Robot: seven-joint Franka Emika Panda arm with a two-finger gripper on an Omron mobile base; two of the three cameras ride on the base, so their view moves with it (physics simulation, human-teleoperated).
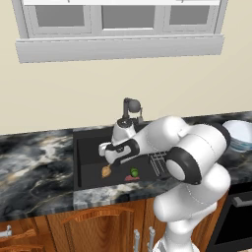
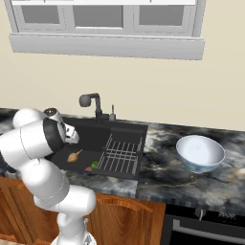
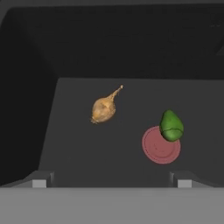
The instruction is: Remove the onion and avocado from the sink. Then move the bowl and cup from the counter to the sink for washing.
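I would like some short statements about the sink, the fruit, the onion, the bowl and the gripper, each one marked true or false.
1. The onion lies on the floor of the sink. True.
2. The avocado sits on the counter. False: it lies in the sink, partly over the red drain.
3. The gripper is closed on the onion. False: it is open above the basin, holding nothing.
4. The bowl stands on the counter, right of the sink. True.

onion (image 2: 74,156) and avocado (image 2: 94,164) lie apart in the black sink (image 2: 124,130); white bowl (image 2: 200,153) sits on the marbled counter (image 2: 158,172).
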